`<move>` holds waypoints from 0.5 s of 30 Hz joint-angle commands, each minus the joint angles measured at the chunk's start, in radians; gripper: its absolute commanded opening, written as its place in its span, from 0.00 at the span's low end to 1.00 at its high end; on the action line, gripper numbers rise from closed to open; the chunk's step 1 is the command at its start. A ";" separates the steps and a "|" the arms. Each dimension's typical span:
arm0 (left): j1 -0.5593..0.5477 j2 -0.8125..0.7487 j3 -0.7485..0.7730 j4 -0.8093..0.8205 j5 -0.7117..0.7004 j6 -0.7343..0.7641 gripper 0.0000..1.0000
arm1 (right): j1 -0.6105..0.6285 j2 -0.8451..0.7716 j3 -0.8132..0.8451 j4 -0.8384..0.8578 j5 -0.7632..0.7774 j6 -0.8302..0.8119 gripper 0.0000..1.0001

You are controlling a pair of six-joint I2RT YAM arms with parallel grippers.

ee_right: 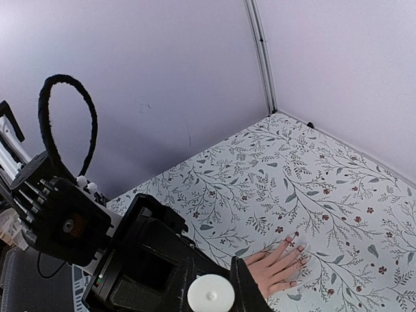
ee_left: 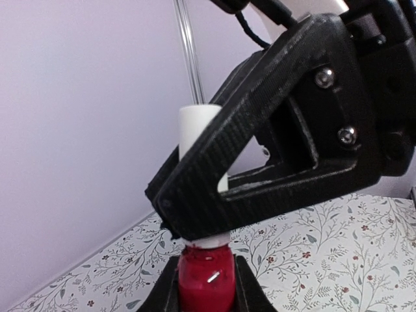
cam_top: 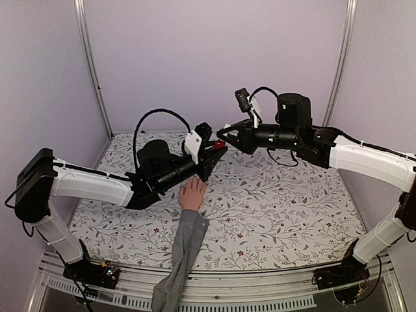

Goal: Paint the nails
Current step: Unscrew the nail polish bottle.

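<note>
The small red polish bottle (ee_left: 207, 281) hangs above the table, my left gripper (ee_left: 207, 273) shut on its glass body. My right gripper (ee_right: 211, 286) is shut on the bottle's white cap (ee_right: 211, 296), one black finger on each side. In the top view both grippers meet at the bottle (cam_top: 220, 144), above and just beyond the hand. The peach mannequin hand (ee_right: 276, 272) lies flat with fingers spread, its grey sleeve (cam_top: 184, 250) running to the near edge. The nails (ee_right: 301, 247) show pinkish tips with some red marks. They are too small to make out in the top view.
A floral cloth (cam_top: 273, 201) covers the table. Lilac walls close in the back and both sides, with metal posts (cam_top: 91, 65) in the corners. A black cable loop (cam_top: 156, 120) rises from my left wrist. Both arms span the middle above the hand.
</note>
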 commanded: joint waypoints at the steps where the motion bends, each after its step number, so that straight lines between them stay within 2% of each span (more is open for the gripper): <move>1: -0.013 0.018 0.028 -0.020 -0.023 0.025 0.00 | 0.000 0.004 0.023 0.040 -0.064 0.005 0.07; 4: -0.010 0.015 0.022 -0.026 0.007 0.027 0.00 | 0.000 0.003 0.018 0.044 -0.085 -0.032 0.00; 6: -0.003 0.008 0.012 -0.020 0.050 0.022 0.00 | 0.000 -0.002 0.015 0.042 -0.095 -0.066 0.00; 10: 0.038 -0.005 0.003 -0.018 0.268 -0.042 0.00 | 0.000 -0.018 -0.001 0.046 -0.140 -0.141 0.00; 15: 0.089 -0.007 -0.025 0.082 0.572 -0.157 0.00 | -0.001 -0.042 -0.022 0.048 -0.263 -0.251 0.00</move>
